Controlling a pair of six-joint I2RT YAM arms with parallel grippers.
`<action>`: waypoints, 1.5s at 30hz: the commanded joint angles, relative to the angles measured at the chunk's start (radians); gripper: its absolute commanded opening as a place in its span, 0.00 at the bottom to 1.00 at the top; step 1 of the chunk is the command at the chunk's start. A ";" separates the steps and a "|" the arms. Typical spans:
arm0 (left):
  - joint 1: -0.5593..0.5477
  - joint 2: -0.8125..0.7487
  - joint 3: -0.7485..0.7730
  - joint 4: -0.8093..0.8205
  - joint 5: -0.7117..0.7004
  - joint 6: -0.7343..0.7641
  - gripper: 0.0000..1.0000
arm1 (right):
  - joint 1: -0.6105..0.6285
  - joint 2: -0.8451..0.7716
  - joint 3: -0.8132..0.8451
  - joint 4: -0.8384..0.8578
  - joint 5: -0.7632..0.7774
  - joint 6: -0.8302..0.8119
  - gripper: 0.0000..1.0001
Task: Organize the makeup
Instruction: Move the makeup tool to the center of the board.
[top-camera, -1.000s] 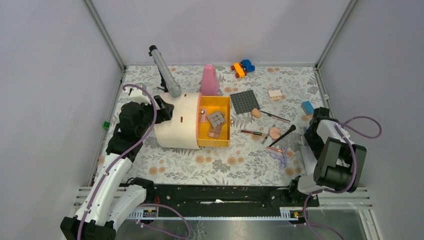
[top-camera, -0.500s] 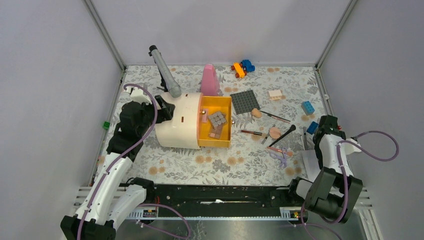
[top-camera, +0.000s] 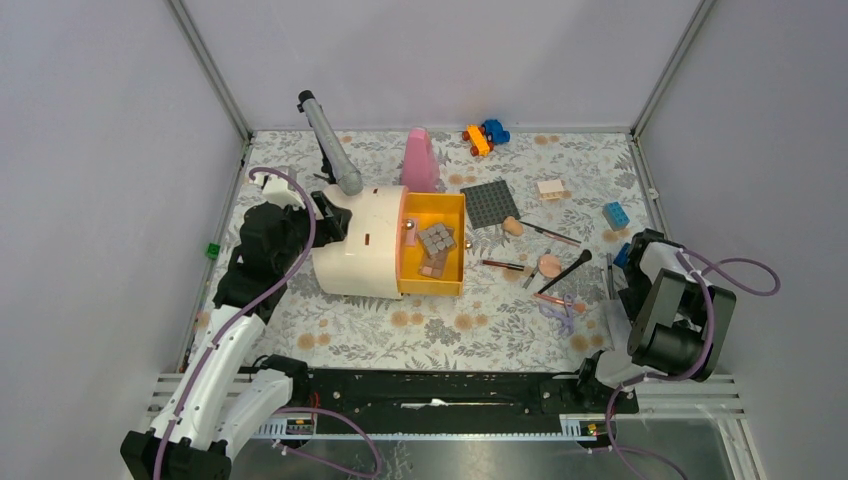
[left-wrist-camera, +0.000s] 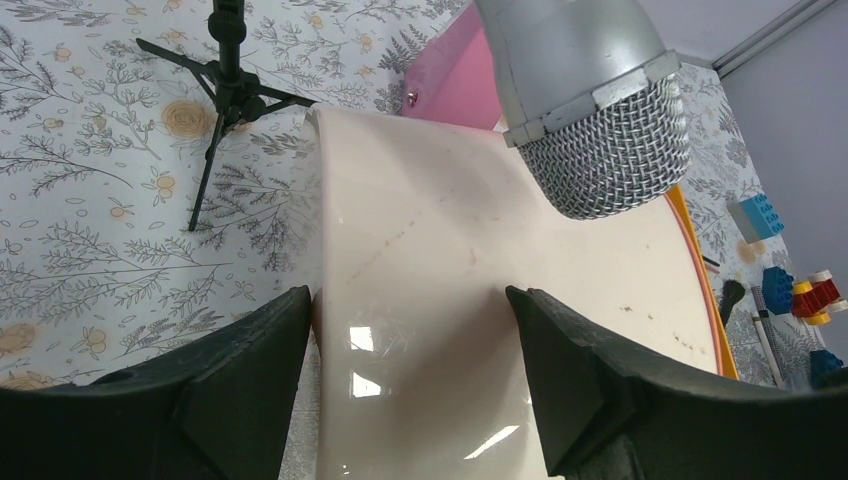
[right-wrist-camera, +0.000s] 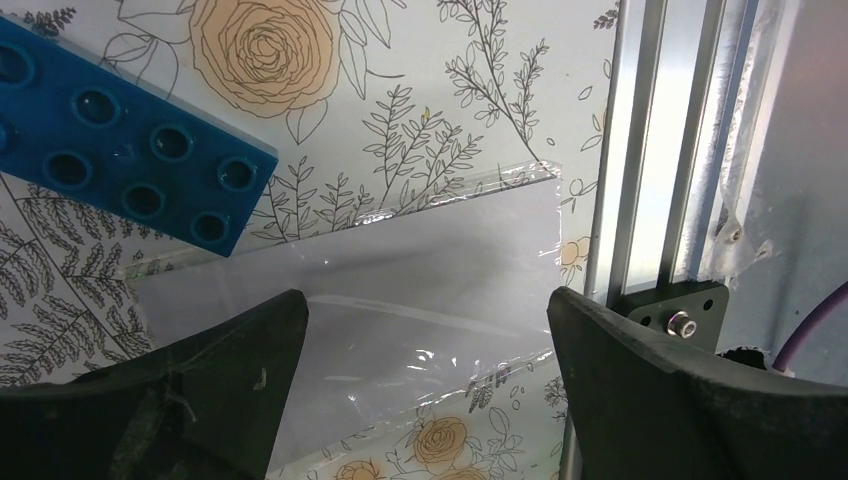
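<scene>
Top external: yellow drawer (top-camera: 455, 250) stood open at right side of cream organizer (top-camera: 355, 250). Grey palette (top-camera: 434, 237) and small pink piece (top-camera: 430, 268) lay inside drawer. Loose on counter (top-camera: 440, 330) right of drawer: peach sponge (top-camera: 513, 226), round puff (top-camera: 549, 265), thin brushes (top-camera: 565, 270), near one another.

Left wrist: left tool (left-wrist-camera: 407, 300) partway apart over organizer's cream top; organizer gripped between its fingers.

Right wrist: right tool (right-wrist-camera: 428, 300) spread wide, empty, above clear plastic sheet (right-wrist-camera: 400, 270); blue brick (right-wrist-camera: 120, 170) just beside sheet.

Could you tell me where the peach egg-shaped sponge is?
Top view: the peach sponge lies right of centre, by the near-right corner of the grey studded plate.
</scene>
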 joint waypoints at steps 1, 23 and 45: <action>-0.022 0.018 -0.037 -0.133 0.088 0.034 0.74 | -0.005 0.085 -0.033 0.071 -0.091 -0.036 1.00; -0.023 0.003 -0.035 -0.139 0.066 0.036 0.74 | 0.547 0.222 0.095 0.055 -0.187 0.184 1.00; -0.022 -0.024 -0.031 -0.150 0.034 0.034 0.74 | 0.961 0.165 0.388 -0.005 -0.021 0.038 1.00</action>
